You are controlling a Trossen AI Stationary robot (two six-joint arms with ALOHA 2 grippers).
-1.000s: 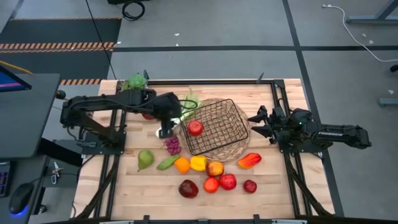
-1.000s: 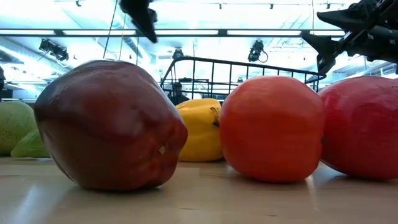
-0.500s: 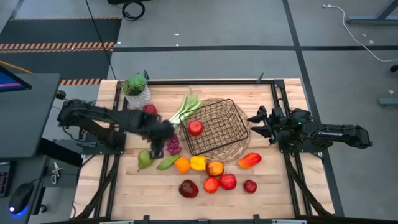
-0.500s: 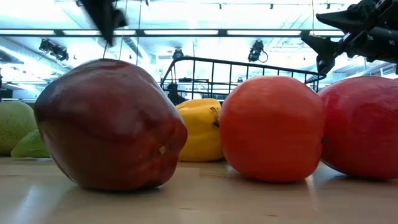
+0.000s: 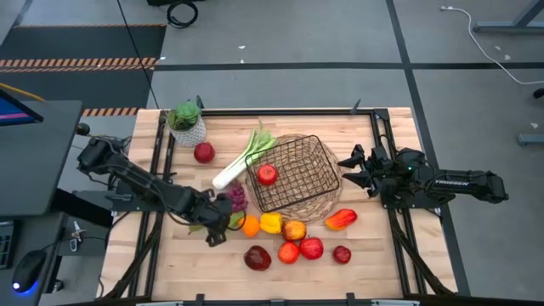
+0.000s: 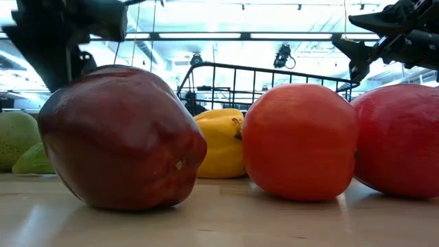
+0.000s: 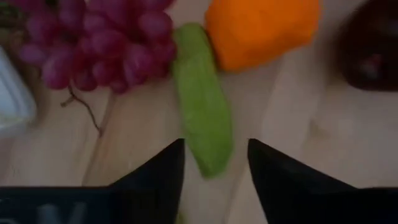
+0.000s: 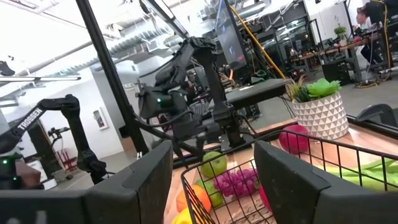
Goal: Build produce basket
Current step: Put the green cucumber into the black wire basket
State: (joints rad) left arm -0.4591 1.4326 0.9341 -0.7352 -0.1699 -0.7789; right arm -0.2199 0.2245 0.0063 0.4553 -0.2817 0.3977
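The left gripper (image 5: 216,235) hangs low over the near-left part of the tabletop (image 5: 382,255), its jaws parted on either side of a small green pod-shaped vegetable (image 7: 202,121) that lies flat on the wood; the wrist view shows nothing clamped between them. Just beyond that green vegetable lie a bunch of purple grapes (image 7: 93,40) and an orange fruit (image 7: 261,28). The wire basket (image 5: 293,174) sits tilted near the middle of the tabletop with a single red apple (image 5: 267,174) inside it. A leek (image 5: 240,161) lies against its left side, and another red apple (image 5: 204,152) rests near a potted plant (image 5: 186,121) at the far-left corner. A row of loose produce runs along the near side of the basket: a yellow pepper (image 5: 270,223), a red pepper (image 5: 340,219) and several apples, among them a dark red one (image 5: 257,257). The right gripper (image 5: 353,168) waits in the air beside the basket's right edge, jaws partly open and holding nothing.
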